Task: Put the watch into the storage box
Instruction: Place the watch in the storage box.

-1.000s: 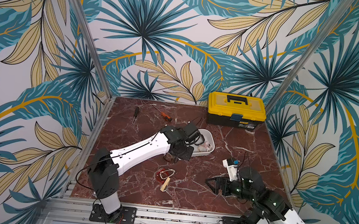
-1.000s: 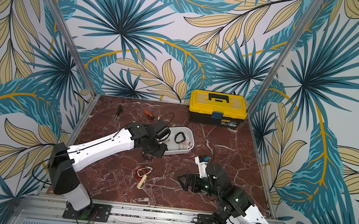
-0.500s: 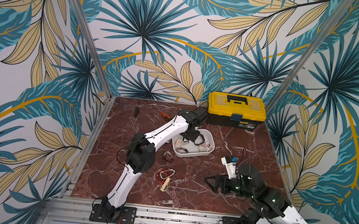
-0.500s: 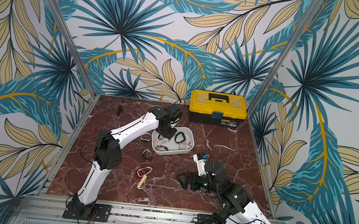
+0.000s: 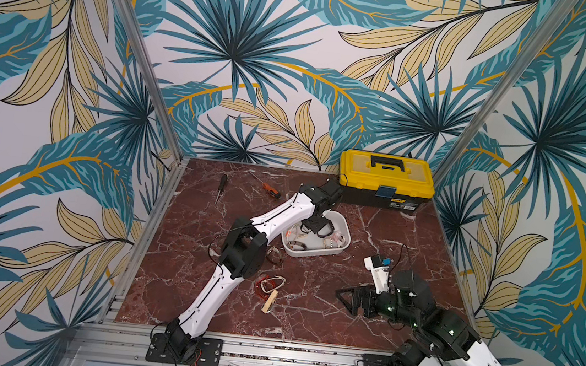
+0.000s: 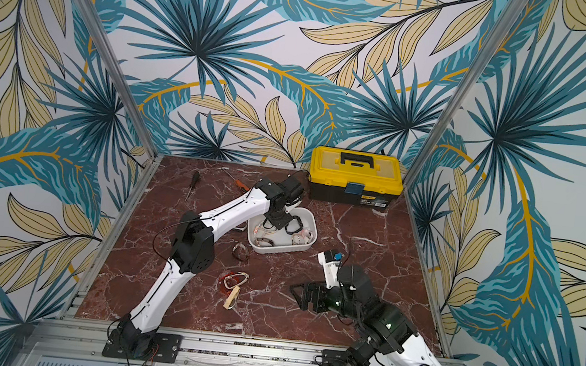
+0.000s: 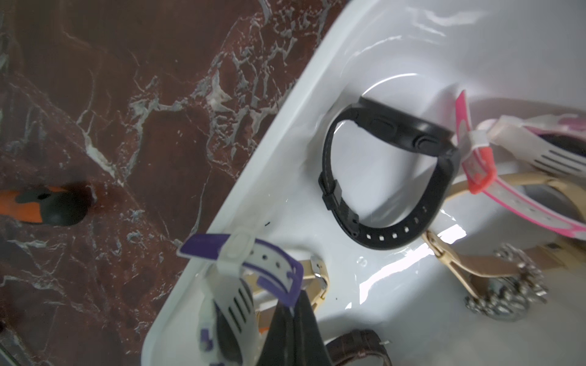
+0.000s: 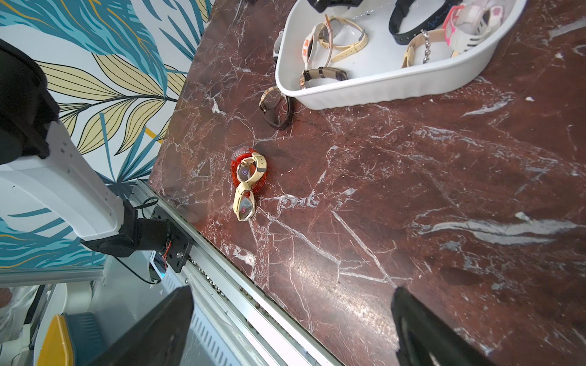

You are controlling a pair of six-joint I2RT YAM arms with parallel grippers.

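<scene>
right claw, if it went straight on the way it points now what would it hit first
Most likely the cream-strapped watch: the open right claw points low across the table toward it, with nothing between. Depth is unclear, so it might slide just past.

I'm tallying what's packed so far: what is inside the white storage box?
In the storage box lie a black watch, a pink-and-white watch, a beige-strapped watch and a brown-strapped watch. Fingers of the left gripper hold a purple-and-white watch there, covering whatever lies beneath.
</scene>
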